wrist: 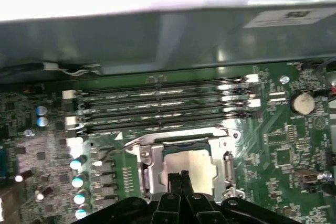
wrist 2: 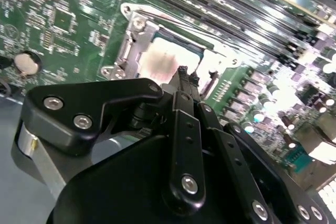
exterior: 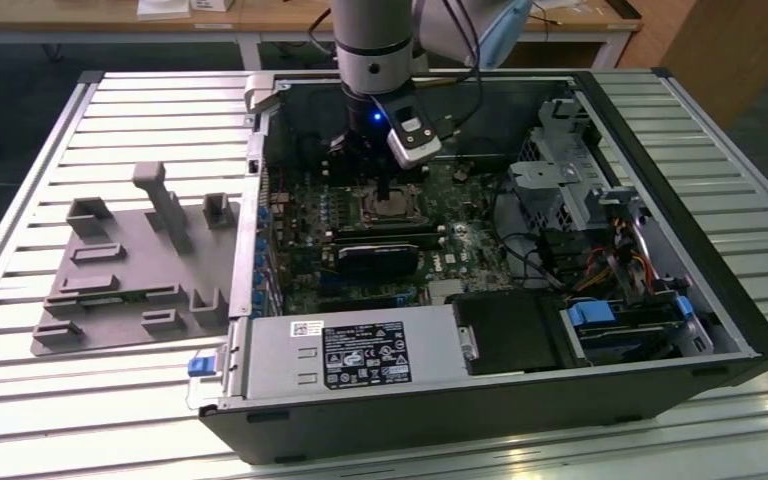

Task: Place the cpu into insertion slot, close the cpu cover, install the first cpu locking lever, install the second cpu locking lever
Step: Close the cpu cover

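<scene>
The cpu (wrist: 195,165) lies in the insertion slot (exterior: 387,207) of the green motherboard (wrist: 283,150), its silver-grey top showing in both wrist views (wrist 2: 160,62). The silvery cpu cover (wrist: 145,167) lies flat around the chip as a frame. A thin wire locking lever (wrist: 127,142) runs off one corner of the socket. My gripper (wrist: 181,174) hangs just above the chip with its fingers pressed together and nothing between them. In the exterior view the gripper (exterior: 381,193) reaches down into the open computer case right over the socket.
Several long black memory slots (wrist: 157,107) lie beside the socket. A black card (exterior: 377,258), a power supply (exterior: 344,355) and a drive cage (exterior: 571,175) crowd the case. A grey fixture tray (exterior: 131,270) rests on the slatted table at the exterior view's left.
</scene>
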